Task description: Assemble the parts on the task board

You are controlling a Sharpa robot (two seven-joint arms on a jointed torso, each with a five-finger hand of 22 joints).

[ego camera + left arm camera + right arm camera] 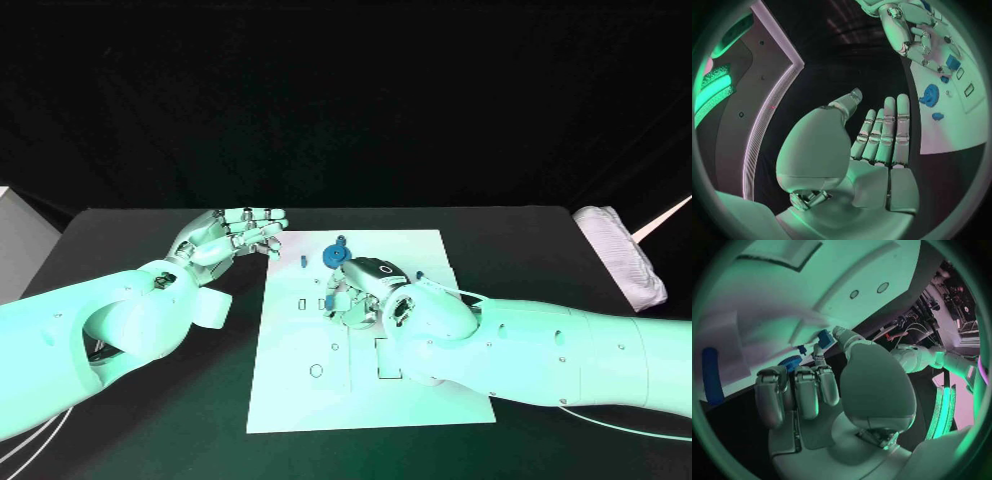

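The white task board [378, 395] lies in the middle of the table. My right hand [368, 292] is bent down over the board's middle. Its thumb and one fingertip pinch a small blue block [824, 337], and the other fingers are curled. A blue gear [339, 252] stands on the board just beyond that hand, with a small blue piece [937, 116] beside it. My left hand [231, 235] hovers over the table off the board's far left corner, fingers straight and together, holding nothing. The left wrist view shows the gear [930, 94], the block [953, 62] and the right hand [911, 35].
Several empty cut-outs [387, 360] mark the near half of the board. A long blue piece [711, 375] shows in the right wrist view. A pale padded object [627, 255] lies at the table's right edge, and a white box corner [18, 230] stands at the left.
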